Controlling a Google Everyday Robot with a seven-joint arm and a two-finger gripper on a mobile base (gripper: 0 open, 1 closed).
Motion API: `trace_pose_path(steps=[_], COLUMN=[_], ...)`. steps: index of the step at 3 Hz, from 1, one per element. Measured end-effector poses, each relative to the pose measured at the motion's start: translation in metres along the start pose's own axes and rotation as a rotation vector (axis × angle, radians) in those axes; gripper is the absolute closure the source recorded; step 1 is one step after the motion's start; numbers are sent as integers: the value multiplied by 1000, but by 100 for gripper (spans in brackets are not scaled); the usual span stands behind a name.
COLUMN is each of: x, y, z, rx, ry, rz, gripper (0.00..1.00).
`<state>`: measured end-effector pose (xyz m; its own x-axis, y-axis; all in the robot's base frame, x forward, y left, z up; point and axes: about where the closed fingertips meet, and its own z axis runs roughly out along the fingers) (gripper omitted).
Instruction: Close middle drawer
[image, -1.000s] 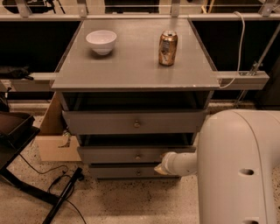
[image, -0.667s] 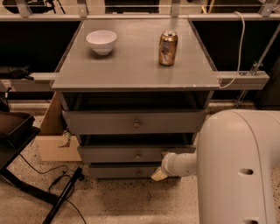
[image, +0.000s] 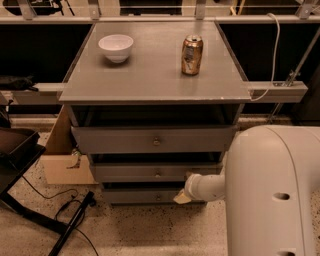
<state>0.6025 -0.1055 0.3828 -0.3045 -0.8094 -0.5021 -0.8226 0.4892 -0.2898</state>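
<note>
The middle drawer (image: 125, 173) is the second grey front of the cabinet, with a small round knob (image: 158, 174) at its centre. It stands out a little from the cabinet, less far than the top drawer (image: 115, 141) above it. My gripper (image: 182, 196) is at the end of the white arm, low at the right. It is in front of the right part of the bottom drawer (image: 135, 196), just below the middle drawer's lower edge.
A white bowl (image: 116, 47) and a gold can (image: 192, 55) stand on the cabinet top (image: 150, 80). A cardboard box (image: 62, 167) and black cables (image: 70, 225) lie on the floor at the left. My white arm housing (image: 272, 190) fills the lower right.
My gripper has stayed in place, in front of the bottom drawer. The middle drawer has moved in a little.
</note>
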Motion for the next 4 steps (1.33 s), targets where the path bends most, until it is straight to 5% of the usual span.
trace_pose_path(steps=[2,3,4], x=[-2,-10,-16], y=[-1,2,16], z=[-27,-79,-135], rx=[43,104,148], ry=[-46,-86,-84], rz=[-13,-49,-119], gripper=[70,94,100])
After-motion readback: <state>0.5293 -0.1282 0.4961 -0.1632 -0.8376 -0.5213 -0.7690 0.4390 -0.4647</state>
